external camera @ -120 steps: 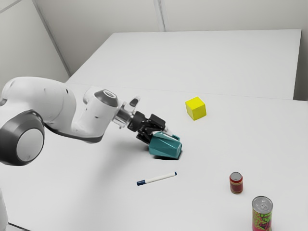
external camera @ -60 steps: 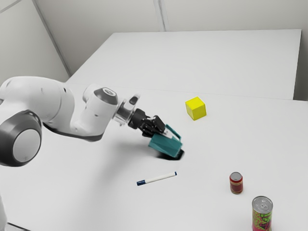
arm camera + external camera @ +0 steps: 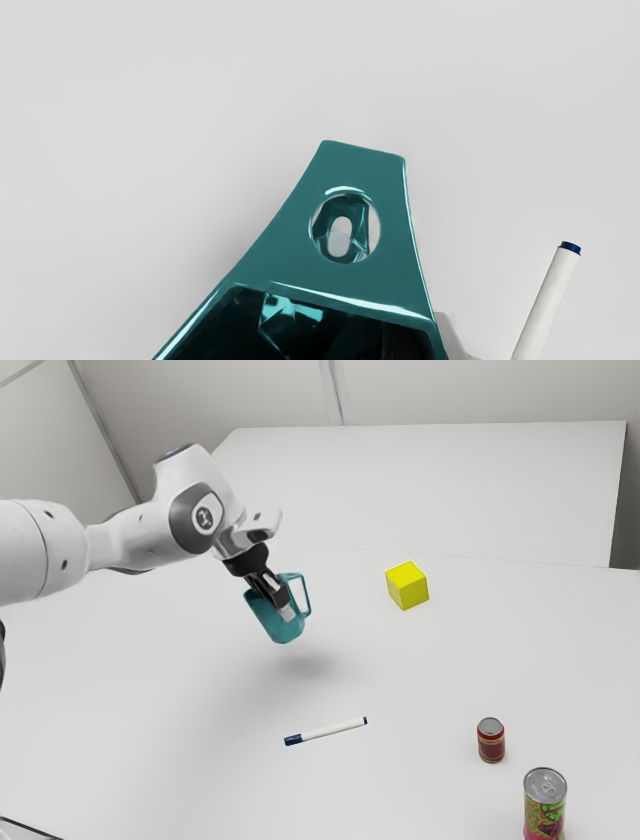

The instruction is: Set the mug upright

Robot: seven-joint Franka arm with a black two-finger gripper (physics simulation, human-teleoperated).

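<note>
And there's the mug (image 3: 274,627), up in the air over the white table (image 3: 180,750), well in from its far edge, with a soft shadow lying on the surface below. My gripper (image 3: 279,607) has it pinched by the side wall: in the wrist view one finger, dark, reaches inside past the rim and the other, pale, sits against the outside. So the pincer is closed onto the mug, with that wall between its fingers. It's tilted, not upright: mouth up toward the exterior view's left, base down toward the right, the handle (image 3: 306,597) on the exterior view's right side. Down on the table, the white marker (image 3: 335,730) with blue ends lies nearer the exterior camera than the mug. The yellow cube (image 3: 406,586) sits nearest the table's far edge, and the small red can (image 3: 491,741) and the taller, colourful can (image 3: 545,810) stand off toward the exterior view's lower right.
</note>
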